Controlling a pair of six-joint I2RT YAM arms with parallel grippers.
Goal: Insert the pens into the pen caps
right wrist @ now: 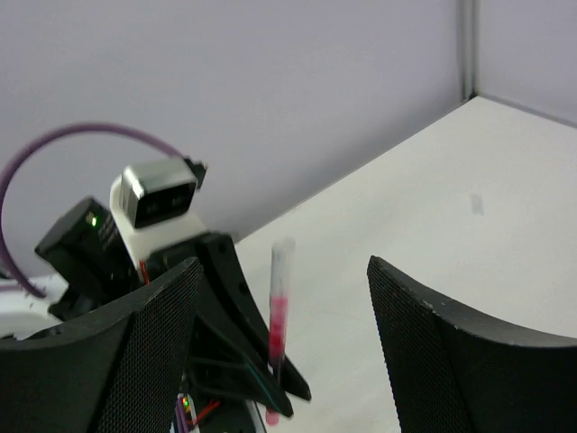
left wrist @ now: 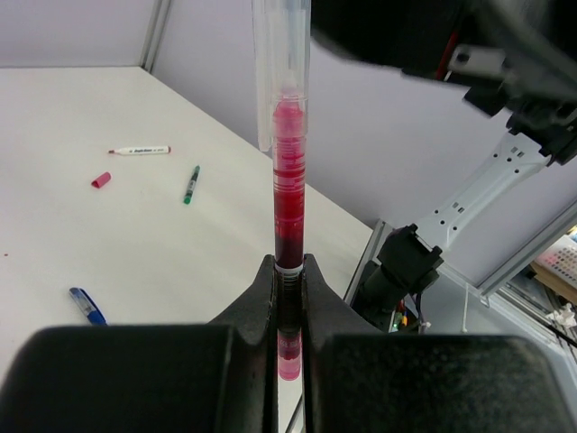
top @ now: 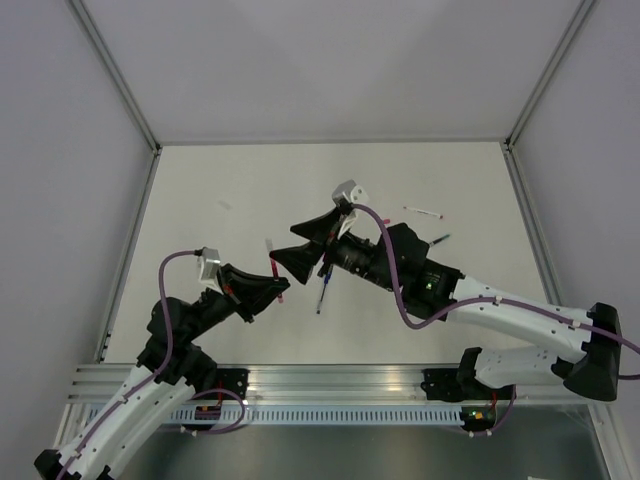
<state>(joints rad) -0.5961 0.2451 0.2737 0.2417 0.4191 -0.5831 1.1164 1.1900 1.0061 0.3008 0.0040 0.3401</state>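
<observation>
My left gripper [top: 278,287] [left wrist: 288,266] is shut on a red pen [top: 272,263] [left wrist: 288,207] and holds it upright above the table, its clear end up. My right gripper [top: 283,242] [right wrist: 284,298] is open, its fingers pointing toward that pen's [right wrist: 279,311] upper part without touching it. A blue pen [top: 322,290] [left wrist: 87,307], a dark green pen [top: 440,238] [left wrist: 191,184] and a white pen with red ends [top: 424,211] [left wrist: 140,151] lie on the table. A small red cap [left wrist: 101,179] lies near the green pen; it is partly hidden in the top view.
The white table [top: 230,180] is walled at the back and both sides. An aluminium rail [top: 330,380] runs along the near edge by the arm bases. The right arm [top: 500,300] stretches across the table's right half.
</observation>
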